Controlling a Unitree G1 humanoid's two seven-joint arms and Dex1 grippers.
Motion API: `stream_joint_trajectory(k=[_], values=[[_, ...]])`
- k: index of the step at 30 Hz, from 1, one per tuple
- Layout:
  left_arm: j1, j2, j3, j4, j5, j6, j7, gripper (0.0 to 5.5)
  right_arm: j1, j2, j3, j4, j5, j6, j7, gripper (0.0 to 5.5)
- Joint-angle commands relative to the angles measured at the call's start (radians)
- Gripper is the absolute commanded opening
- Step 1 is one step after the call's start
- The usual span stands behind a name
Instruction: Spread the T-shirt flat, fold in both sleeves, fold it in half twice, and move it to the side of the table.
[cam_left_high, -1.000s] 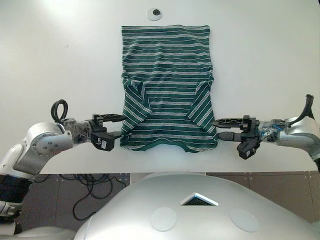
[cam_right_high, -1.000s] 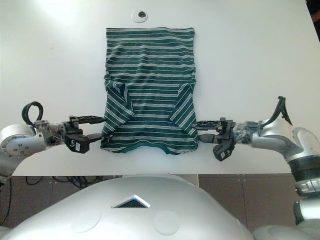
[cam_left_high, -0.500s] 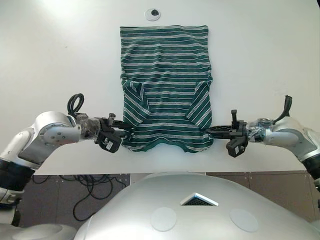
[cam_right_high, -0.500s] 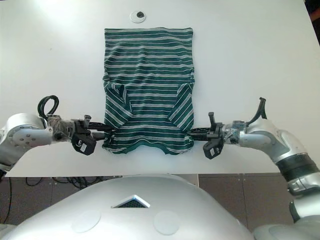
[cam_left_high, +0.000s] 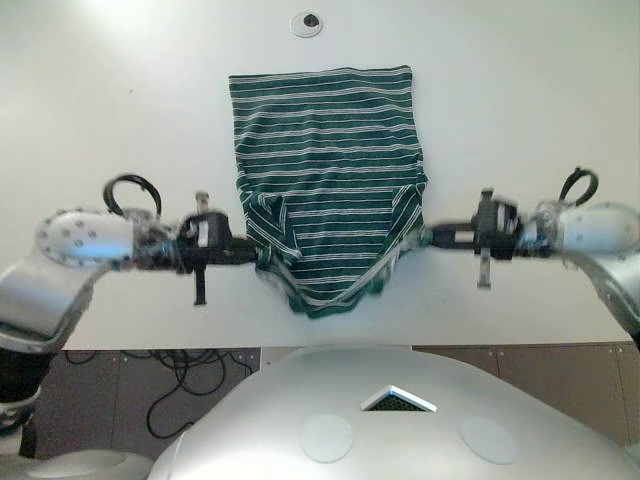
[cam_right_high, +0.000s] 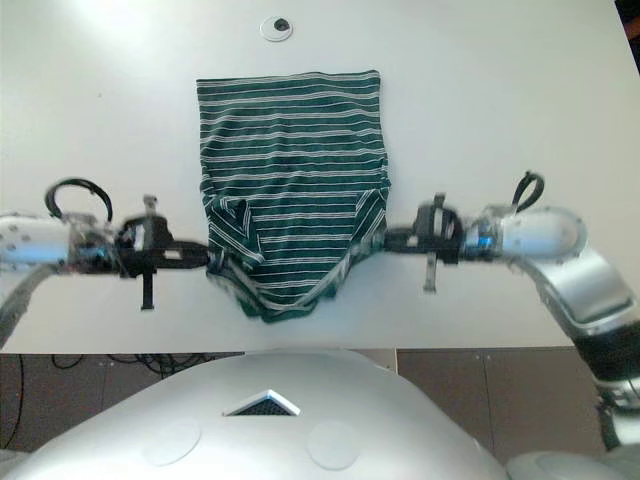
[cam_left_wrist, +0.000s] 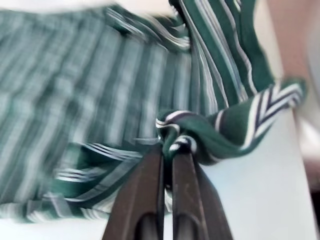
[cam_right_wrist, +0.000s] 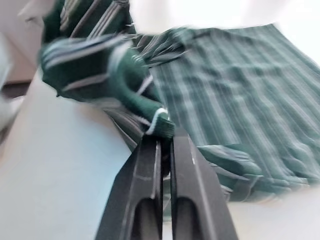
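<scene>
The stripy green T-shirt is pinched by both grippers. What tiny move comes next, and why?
Probably carry the near edge forward toward the far hem. The left gripper and right gripper are shut on the near corners of the green-and-white striped T-shirt, sleeves folded in, so the half-fold looks due.

Right gripper (cam_right_wrist: 164, 139): two dark fingers pressed close together, pinching a bunched edge of the T-shirt (cam_right_wrist: 235, 90). Taking the fingers' heading as 12, flat green-and-white striped cloth spreads toward 1–2 o'clock. A rumpled wad at 11. White table (cam_right_wrist: 60, 180) at 9.
</scene>
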Motion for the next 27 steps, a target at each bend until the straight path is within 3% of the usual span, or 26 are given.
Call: stream_joint_trajectory(k=[1, 6, 11, 15, 21, 27], values=[[-0.181, -0.116, 0.011, 0.169, -0.006, 0.118, 0.109, 0.01, -0.191, 0.131, -0.054, 0.165, 0.014, 0.109, -0.041, 0.0], [-0.442, -0.36, -0.018, 0.482, 0.081, 0.169, 0.316, 0.01, -0.413, 0.358, -0.031, 0.455, -0.108, 0.156, -0.138, 0.0], [-0.669, -0.54, -0.021, 0.848, 0.172, 0.116, 0.406, 0.01, -0.591, 0.519, -0.076, 0.791, -0.194, 0.13, -0.203, 0.0], [-0.742, -0.585, -0.028, 1.085, 0.284, 0.077, 0.511, 0.01, -0.716, 0.603, -0.076, 1.033, -0.29, 0.106, -0.242, 0.0], [-0.722, -0.628, 0.031, 1.105, 0.292, 0.092, 0.55, 0.01, -0.811, 0.676, -0.131, 1.236, -0.346, 0.114, -0.273, 0.0], [-0.735, -0.69, 0.144, 1.15, 0.252, 0.143, 0.64, 0.0, -0.882, 0.711, -0.324, 1.395, -0.274, 0.142, -0.44, 1.16]])
